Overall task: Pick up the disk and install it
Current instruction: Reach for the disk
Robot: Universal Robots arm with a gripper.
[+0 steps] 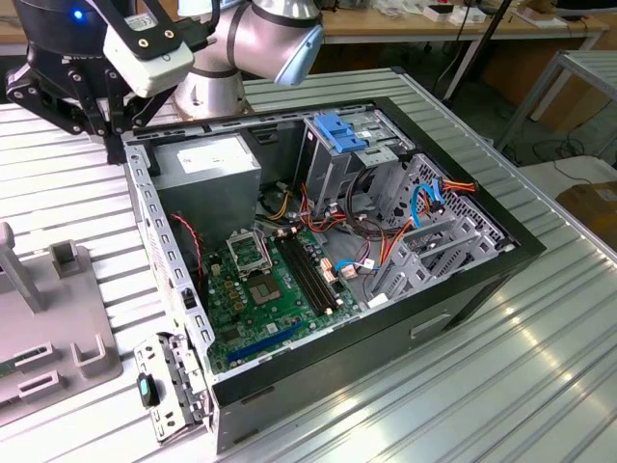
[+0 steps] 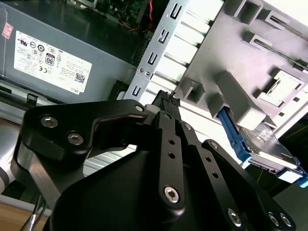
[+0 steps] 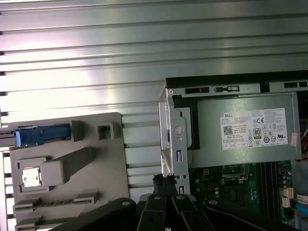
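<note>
The disk, grey metal in a bright blue carrier, stands on edge in a slot of the grey holder tray. In the first wrist view the disk's blue carrier edge shows at the tray's side. My gripper hangs above the computer case's side wall by the power supply, well apart from the disk. Its black fingers are shut, with nothing between them. In the exterior view the gripper is over the case's corner at the exterior view's left.
The open computer case lies on the ribbed metal table, with its motherboard, power supply and a drive cage topped by a blue latch. A grey holder tray sits at the exterior view's left.
</note>
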